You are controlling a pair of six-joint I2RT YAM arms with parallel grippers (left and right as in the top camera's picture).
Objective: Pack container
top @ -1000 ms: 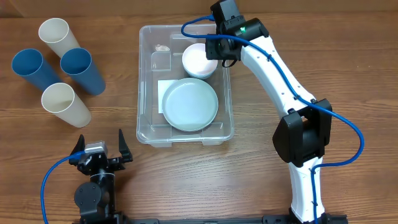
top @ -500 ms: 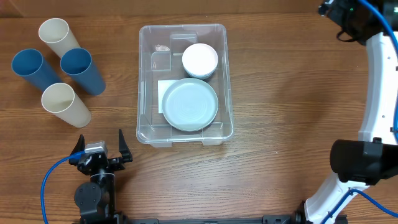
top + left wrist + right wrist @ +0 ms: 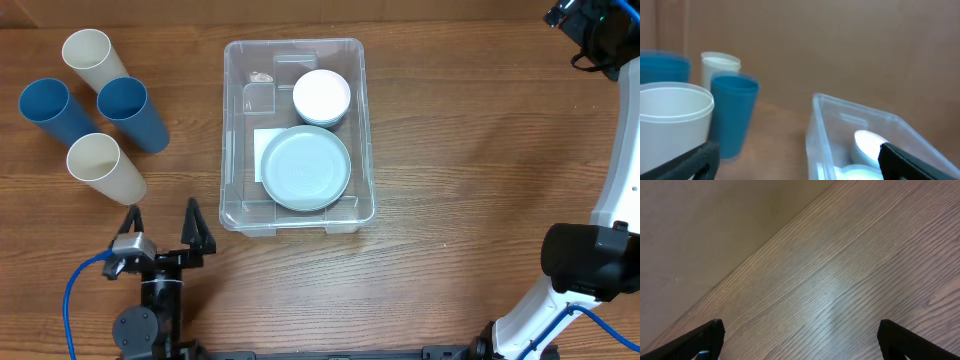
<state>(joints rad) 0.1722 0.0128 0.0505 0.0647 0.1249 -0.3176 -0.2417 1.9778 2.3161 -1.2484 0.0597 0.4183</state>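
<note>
The container (image 3: 234, 190), a clear rectangular bin, stands mid-table and holds a white bowl (image 3: 321, 96) at its far end and a pale green plate (image 3: 305, 167) nearer me. My left gripper (image 3: 163, 226) hovers open and empty off the bin's near left corner. In the left wrist view the bin's wall (image 3: 816, 131) and the bowl (image 3: 869, 144) show between its fingers (image 3: 692, 161). My right gripper (image 3: 585, 22) sits at the far right corner, open over bare wood (image 3: 830, 280), with nothing between its fingertips (image 3: 912, 339).
Two cream cups (image 3: 88, 52) (image 3: 98, 160) and two blue cups (image 3: 45, 105) (image 3: 125, 105) stand upright left of the bin. The nearest cream cup (image 3: 672, 117) and a blue cup (image 3: 733, 112) are just ahead of the left gripper. A wall borders the table's far edge.
The right gripper let go of the white bowl in the bin and swung away to the far right corner. The left gripper rose and shifted slightly toward the cups.
</note>
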